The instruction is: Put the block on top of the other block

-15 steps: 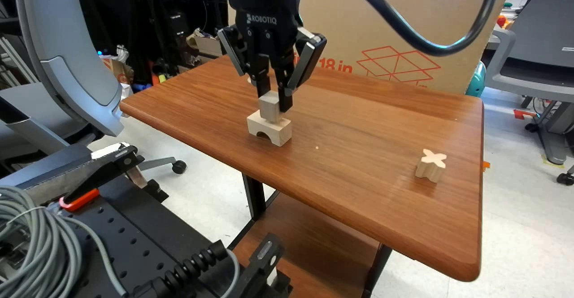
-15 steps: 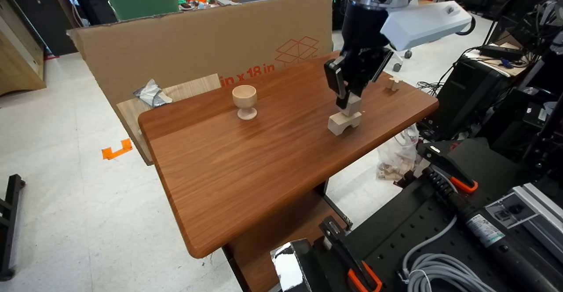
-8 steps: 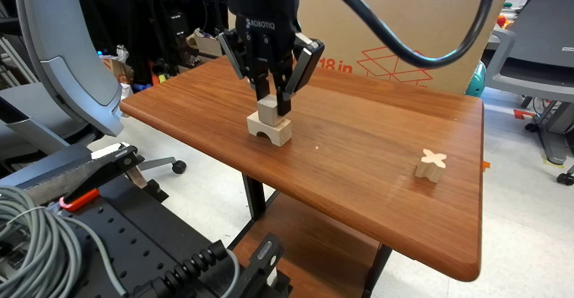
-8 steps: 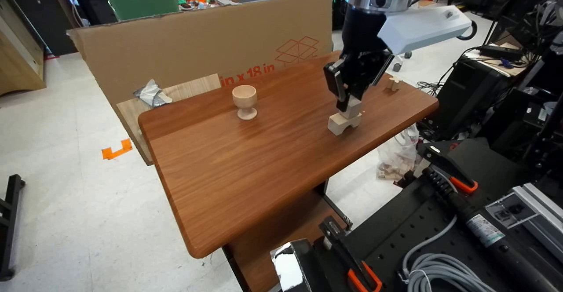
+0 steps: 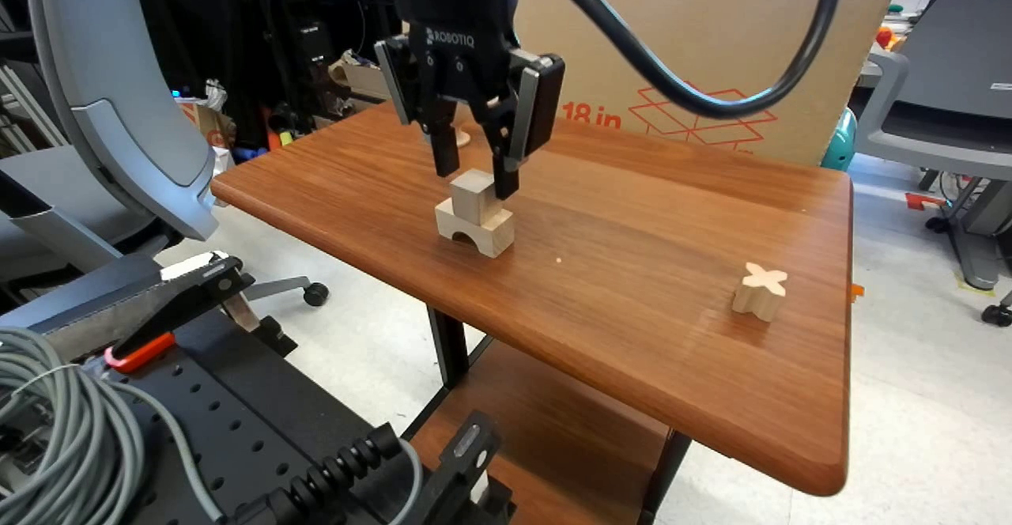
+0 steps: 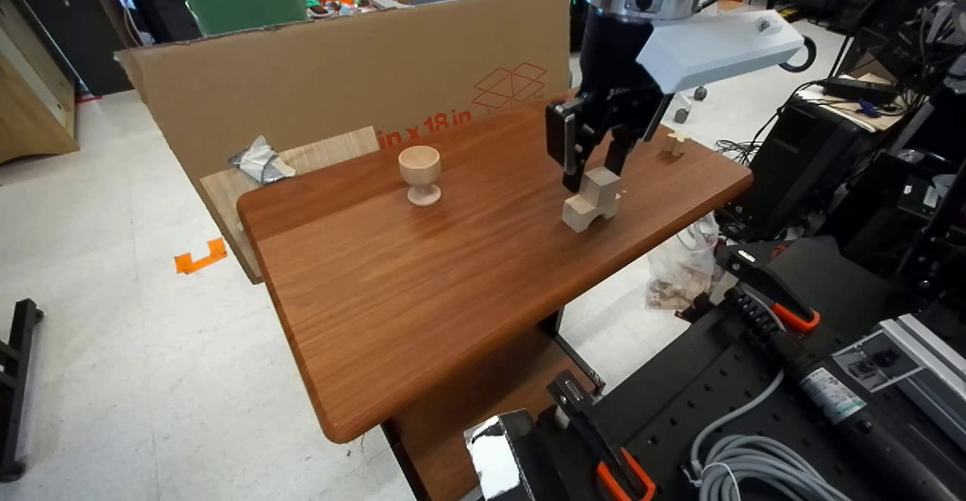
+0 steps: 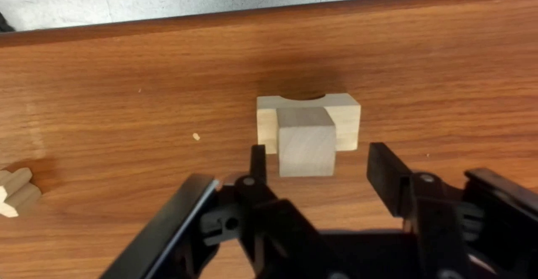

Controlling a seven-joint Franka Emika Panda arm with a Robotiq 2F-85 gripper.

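The block, a small plain light-wood cube (image 5: 475,199), rests on top of the other block, the larger pale arch block (image 5: 496,236). Both also show in an exterior view, the cube (image 6: 601,187) upright on the arch block (image 6: 578,214). In the wrist view the cube (image 7: 307,149) covers the middle of the arch block (image 7: 348,125). My gripper (image 5: 477,177) is open, its fingers apart on either side of the cube's upper part. In the wrist view the gripper (image 7: 318,161) shows a gap between each finger and the cube. The arch block stands on the wooden table (image 5: 617,319).
A cross-shaped wooden piece (image 5: 760,292) stands near the table's end; it also shows in the wrist view (image 7: 17,191). A wooden cup (image 6: 420,173) stands near the table's back edge. A cardboard sheet (image 6: 339,71) stands upright along the back.
The cube has come down slightly onto the arch block. My gripper has opened from around the cube and let it go. The arch block has not moved.
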